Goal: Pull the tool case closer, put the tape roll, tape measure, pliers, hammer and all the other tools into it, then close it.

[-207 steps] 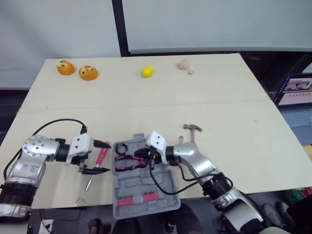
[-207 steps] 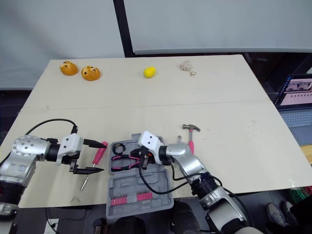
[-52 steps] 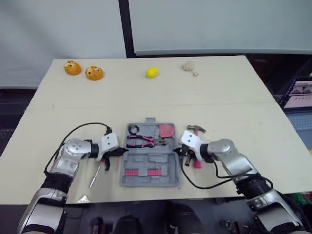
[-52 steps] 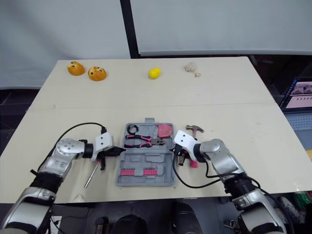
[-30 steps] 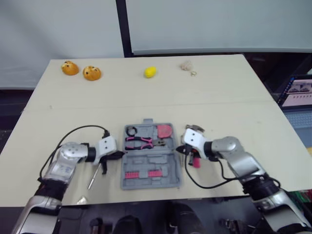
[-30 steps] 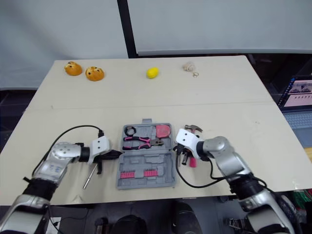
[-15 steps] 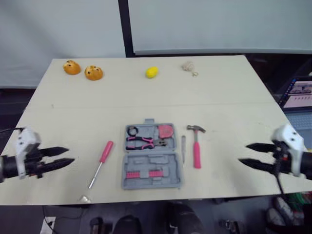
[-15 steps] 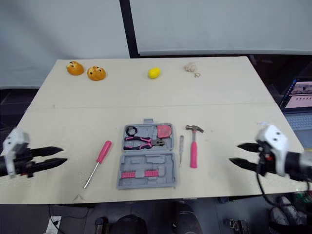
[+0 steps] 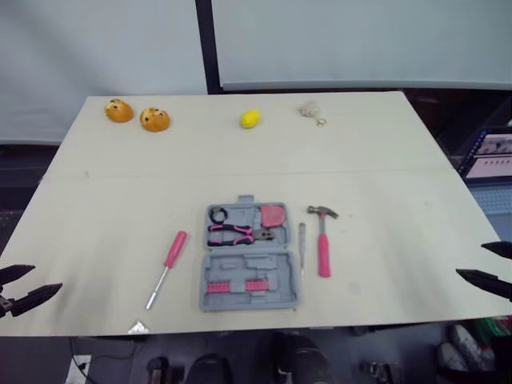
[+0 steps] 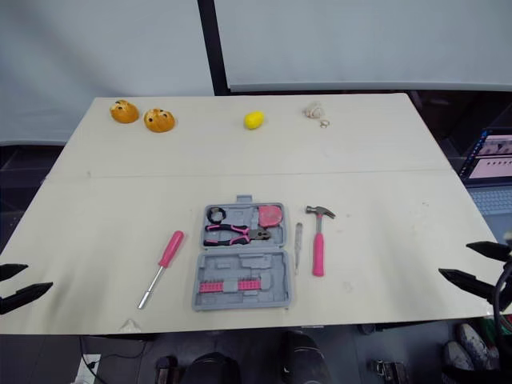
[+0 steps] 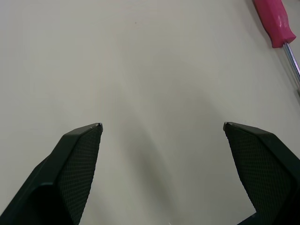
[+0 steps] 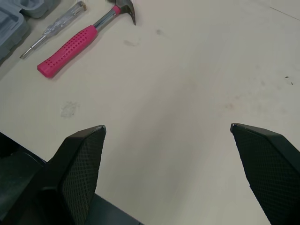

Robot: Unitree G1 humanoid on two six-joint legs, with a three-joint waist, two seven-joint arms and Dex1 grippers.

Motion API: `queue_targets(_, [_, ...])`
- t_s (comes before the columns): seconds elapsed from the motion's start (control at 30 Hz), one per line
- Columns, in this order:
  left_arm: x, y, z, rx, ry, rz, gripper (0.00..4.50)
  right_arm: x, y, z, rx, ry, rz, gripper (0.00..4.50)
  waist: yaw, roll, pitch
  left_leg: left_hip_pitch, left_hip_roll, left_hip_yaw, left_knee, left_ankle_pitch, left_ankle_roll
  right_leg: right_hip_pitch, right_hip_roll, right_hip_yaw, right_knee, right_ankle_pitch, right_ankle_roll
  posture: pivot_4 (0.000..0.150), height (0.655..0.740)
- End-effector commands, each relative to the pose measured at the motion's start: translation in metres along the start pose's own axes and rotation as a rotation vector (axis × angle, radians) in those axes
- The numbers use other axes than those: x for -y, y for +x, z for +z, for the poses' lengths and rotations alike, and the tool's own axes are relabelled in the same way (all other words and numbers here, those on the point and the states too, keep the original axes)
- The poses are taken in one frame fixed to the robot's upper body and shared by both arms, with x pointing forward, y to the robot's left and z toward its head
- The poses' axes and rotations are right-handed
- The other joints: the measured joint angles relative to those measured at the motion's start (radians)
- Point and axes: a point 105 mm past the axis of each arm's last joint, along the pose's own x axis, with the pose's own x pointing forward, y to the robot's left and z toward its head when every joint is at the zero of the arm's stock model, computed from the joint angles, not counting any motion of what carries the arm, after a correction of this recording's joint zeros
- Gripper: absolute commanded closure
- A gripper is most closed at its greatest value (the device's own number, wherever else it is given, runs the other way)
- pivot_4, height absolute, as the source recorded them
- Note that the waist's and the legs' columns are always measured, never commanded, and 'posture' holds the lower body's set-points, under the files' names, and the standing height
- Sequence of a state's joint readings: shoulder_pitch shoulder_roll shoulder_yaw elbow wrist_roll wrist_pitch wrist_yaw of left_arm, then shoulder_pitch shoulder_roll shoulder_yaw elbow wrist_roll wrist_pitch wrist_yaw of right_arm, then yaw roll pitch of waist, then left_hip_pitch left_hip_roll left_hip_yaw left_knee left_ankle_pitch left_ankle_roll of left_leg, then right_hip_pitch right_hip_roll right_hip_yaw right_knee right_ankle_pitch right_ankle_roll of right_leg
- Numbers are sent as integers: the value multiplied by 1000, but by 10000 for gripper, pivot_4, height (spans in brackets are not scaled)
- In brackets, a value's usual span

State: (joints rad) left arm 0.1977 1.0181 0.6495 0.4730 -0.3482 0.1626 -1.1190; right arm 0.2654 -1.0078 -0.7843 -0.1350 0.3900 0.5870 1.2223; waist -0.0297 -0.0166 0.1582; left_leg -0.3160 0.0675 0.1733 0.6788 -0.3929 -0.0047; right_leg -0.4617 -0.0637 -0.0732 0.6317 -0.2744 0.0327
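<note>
Case (image 9: 248,268) open, table (image 9: 240,160) free beyond it. Left gripper (image 11: 162,124), right gripper (image 12: 168,125) both gape wide at table edges, well outside screwdriver (image 9: 166,265) and hammer (image 9: 322,244) flanking case.

table (image 9: 384,160): beige, wide | wall (image 9: 96,48): pale panels, dark post (image 9: 204,44) | laptop (image 9: 490,156): right side

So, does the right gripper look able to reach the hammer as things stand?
Probably yes. The right gripper, open, sits at the right edge of the table, with only bare surface between it and the hammer.
</note>
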Motion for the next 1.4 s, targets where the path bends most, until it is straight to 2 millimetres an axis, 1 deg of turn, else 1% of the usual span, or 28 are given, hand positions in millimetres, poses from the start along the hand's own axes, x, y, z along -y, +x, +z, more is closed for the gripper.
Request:
queue_targets(0.03, [5, 8, 20, 61, 39, -16, 593, -6, 5, 18, 61, -45, 13, 0, 0, 0, 0, 0, 0, 0, 0, 0, 0, 0, 0, 0, 0, 0, 0, 1500, 7292])
queue_targets(0.13, [21, 17, 31, 90, 44, -75, 593, -16, 10, 29, 99, -53, 47, 0, 0, 0, 0, 0, 0, 0, 0, 0, 0, 0, 0, 0, 0, 0, 0, 1500, 7292])
queue_targets(0.23, [51, 33, 42, 93, 66, -132, 593, -38, 20, 46, 149, -72, 124, 0, 1, 1, 0, 0, 0, 0, 0, 0, 0, 0, 0, 1, 0, 0, 0, 1500, 7292])
queue_targets(0.33, [72, 42, 50, 92, 71, -152, 593, -56, 27, 58, 184, -81, 185, 0, 0, 0, 0, 0, 0, 0, 0, 0, -1, 0, 1, 2, 1, 0, 1, 1500, 7292])
queue_targets(0.37, [79, 45, 53, 97, 62, -155, 593, -64, 30, 63, 199, -85, 215, 0, -1, 0, 0, 0, 0, 0, 0, 0, -1, 0, 1, 3, 1, 0, 1, 1500, 7292])
queue_targets(0.43, [95, 56, 58, 93, 48, -145, 593, -90, 38, 78, 245, -105, 314, 0, -1, 0, 0, 0, 0, 0, 0, 1, -1, 0, 2, 3, 1, 0, 1, 1500, 7292])
queue_targets(0.57, [111, 72, 59, 77, 32, -100, 593, -122, 49, 92, 293, -133, 431, 0, 2, 0, 0, 1, -1, 0, 0, 1, -1, 1, 2, 5, 1, 0, 1, 1500, 7292])
queue_targets(0.63, [117, 77, 57, 67, 25, -96, 593, -132, 52, 95, 306, -139, 463, 0, 2, 0, 0, 0, -1, 0, 1, 1, -1, 1, 2, 5, 2, 1, 1, 1500, 7292])
queue_targets(0.73, [123, 81, 57, 58, 22, -98, 593, -139, 55, 99, 317, -144, 489, 0, 3, -2, 0, 0, -1, 0, 1, 1, -1, 1, 2, 5, 2, 1, 1, 1500, 7292])
queue_targets(0.8, [130, 87, 58, 55, 7, -100, 593, -146, 58, 101, 328, -149, 511, 0, 4, -2, 0, 0, -1, 0, 2, 1, -1, 1, 2, 5, 2, 1, 1, 1500, 7292])
queue_targets(0.87, [136, 91, 64, 72, 17, -130, 593, -146, 61, 99, 322, -149, 505, 0, 5, -2, 0, 0, -1, 0, 2, 1, -1, 1, 2, 5, 2, 1, 1, 1500, 7292])
queue_targets(0.97, [142, 90, 74, 108, 19, -180, 593, -141, 64, 95, 310, -131, 460, 0, 5, -3, -1, 0, -1, 0, 2, 1, -1, 1, 2, 4, 2, 1, 1, 1500, 7292])
queue_targets(1.0, [148, 89, 78, 126, 21, -222, 593, -141, 66, 94, 310, -118, 439, 0, 5, -3, -1, 0, -1, 0, 2, 1, -1, 1, 2, 4, 2, 1, 1, 1500, 7292])
queue_targets(1.13, [163, 84, 89, 170, 64, -336, 593, -145, 75, 91, 304, -95, 396, 0, 1, -3, -1, 0, -1, 0, 2, 2, -1, 0, 3, 5, 2, 1, 1, 1500, 7292])
queue_targets(1.23, [186, 74, 104, 232, 106, -518, 593, -147, 95, 89, 290, -10, 301, 0, 1, -3, -1, 0, -1, 0, 2, 2, -2, 0, 3, 5, 3, 0, 0, 1500, 7292])
queue_targets(1.33, [201, 65, 118, 281, 137, -669, 593, -151, 111, 85, 262, 46, 239, 0, 2, -3, -1, 0, -1, 1, 3, 2, -3, 0, 2, 5, 4, 0, 0, 1500, 7292])
queue_targets(1.4, [207, 61, 125, 291, 164, -740, 593, -150, 123, 82, 231, 79, 185, 0, 2, -3, -1, 0, -1, 1, 3, 2, -3, 0, 2, 6, 4, 0, 0, 1500, 7292])
